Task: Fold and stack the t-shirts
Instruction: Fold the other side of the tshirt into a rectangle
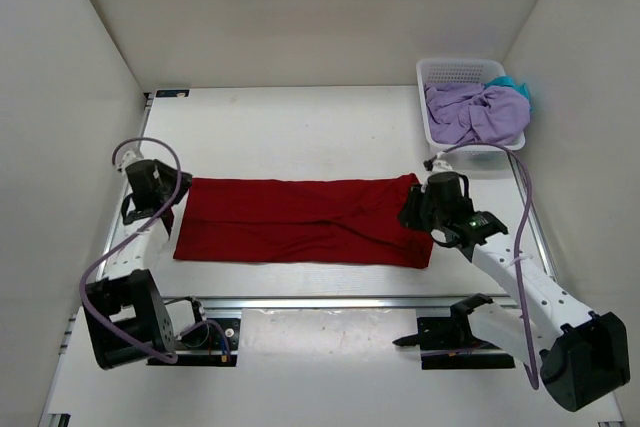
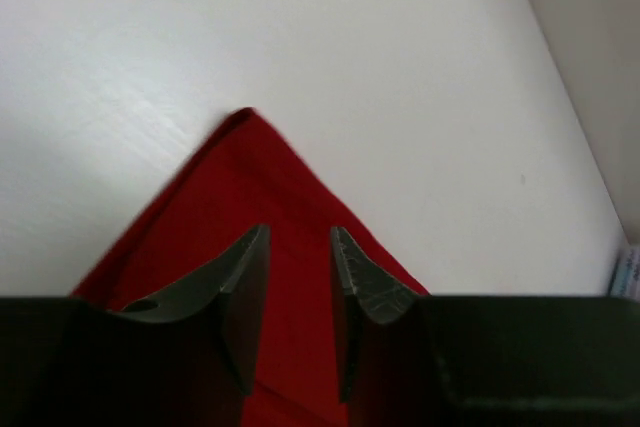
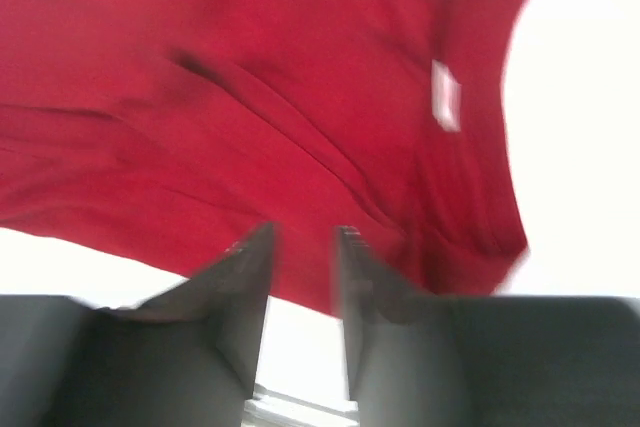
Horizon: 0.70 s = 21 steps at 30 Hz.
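White walls close in a pale table (image 1: 300, 127), and the red shirt (image 1: 300, 219) lies flat across its middle as a long band, apparently folded lengthwise so that it sits neat for the next fold. The left gripper (image 1: 168, 209) hangs over the band's left end, its jaws apart with nothing pinched between them; its wrist view looks down on a corner (image 2: 245, 115) of the cloth. The right gripper (image 1: 415, 209) sits at the collar end, where a small white label (image 3: 446, 95) shows. Its jaws are also apart and hold nothing. One arm at each end suits a wide, limp cloth that a single grip would let sag. In the far right corner, the white basket (image 1: 455, 69) holds the purple shirt (image 1: 475, 112) and the teal shirt (image 1: 515, 85), bunched up and not yet folded.
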Available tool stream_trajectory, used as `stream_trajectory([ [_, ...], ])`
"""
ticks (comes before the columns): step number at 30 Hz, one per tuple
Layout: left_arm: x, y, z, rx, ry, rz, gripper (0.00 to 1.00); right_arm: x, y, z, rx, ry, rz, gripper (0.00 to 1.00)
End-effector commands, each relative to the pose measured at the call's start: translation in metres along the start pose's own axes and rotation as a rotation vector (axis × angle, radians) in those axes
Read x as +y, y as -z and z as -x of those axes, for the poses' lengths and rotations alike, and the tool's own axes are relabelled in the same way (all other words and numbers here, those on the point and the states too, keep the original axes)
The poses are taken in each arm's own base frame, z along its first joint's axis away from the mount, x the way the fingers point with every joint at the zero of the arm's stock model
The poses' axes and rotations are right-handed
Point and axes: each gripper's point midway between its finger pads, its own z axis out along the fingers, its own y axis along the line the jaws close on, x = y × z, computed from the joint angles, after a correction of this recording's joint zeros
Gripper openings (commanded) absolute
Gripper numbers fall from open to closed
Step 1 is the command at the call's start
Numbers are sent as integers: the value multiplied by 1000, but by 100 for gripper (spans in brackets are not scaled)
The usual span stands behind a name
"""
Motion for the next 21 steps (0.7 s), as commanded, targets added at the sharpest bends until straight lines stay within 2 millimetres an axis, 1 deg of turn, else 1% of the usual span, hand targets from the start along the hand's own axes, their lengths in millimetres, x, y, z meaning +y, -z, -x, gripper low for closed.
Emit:
stream_trajectory([
  [1,-53,4,-6,-29,-86,-139,39,28,-2,37,-106,68,47,21],
  [2,-68,5,-20,6,-108,-181,39,49,-8,40,-81,78,132,7],
  [3,-82,7,-27,26,-107,-227,37,56,-13,43,-78,90,159,2],
  [4,-99,11,-44,60,-123,-280,36,73,-24,46,-81,127,192,0],
  [5,-114,14,-69,115,-158,-317,37,85,-35,50,-86,168,203,0],
  [6,-123,17,-78,125,-185,-340,36,88,-41,56,-98,176,207,1],
  [7,-133,21,-98,164,-223,-364,36,96,-52,58,-78,197,229,2],
  [8,-141,26,-119,204,-266,-392,36,100,-63,62,-67,194,246,9],
  [9,-148,32,-135,232,-306,-419,36,99,-73,62,-57,201,240,16],
  [10,-150,35,-142,247,-326,-437,35,101,-76,71,-65,197,254,19],
  [12,-150,44,-170,310,-355,-472,35,103,-88,74,-63,205,261,29],
  [13,-151,47,-177,331,-363,-490,35,100,-92,70,-50,210,259,30],
  [14,-142,51,-190,367,-367,-488,34,102,-96,72,-38,201,274,32],
  [15,-141,54,-195,378,-370,-504,35,98,-103,67,-20,193,260,33],
  [16,-136,55,-201,394,-374,-501,34,95,-107,65,-9,188,260,34],
  [17,-130,55,-205,407,-371,-498,34,96,-111,56,24,197,282,35],
  [18,-130,59,-209,415,-382,-514,34,96,-113,53,41,183,299,36],
  [20,-127,59,-210,417,-363,-514,35,95,-117,44,62,185,299,37],
  [21,-122,57,-210,416,-357,-503,35,93,-121,33,89,187,304,39],
])
